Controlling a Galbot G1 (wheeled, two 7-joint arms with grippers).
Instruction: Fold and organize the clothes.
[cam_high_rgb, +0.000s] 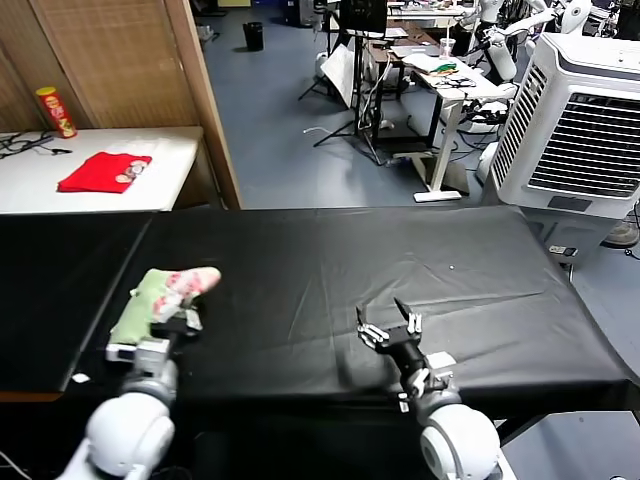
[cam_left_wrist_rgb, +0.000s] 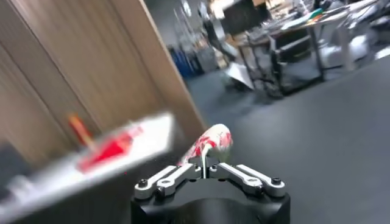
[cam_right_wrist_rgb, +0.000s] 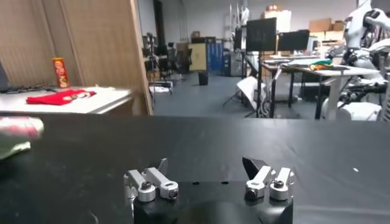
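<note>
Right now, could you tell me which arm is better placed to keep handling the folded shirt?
Left. The left gripper sits at the folded green floral shirt; the right gripper is open, apart over bare black tablecloth.

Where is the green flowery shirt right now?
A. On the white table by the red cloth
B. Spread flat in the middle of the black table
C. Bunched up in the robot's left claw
C: the shirt sits bundled at the left claw, over the black table.
</note>
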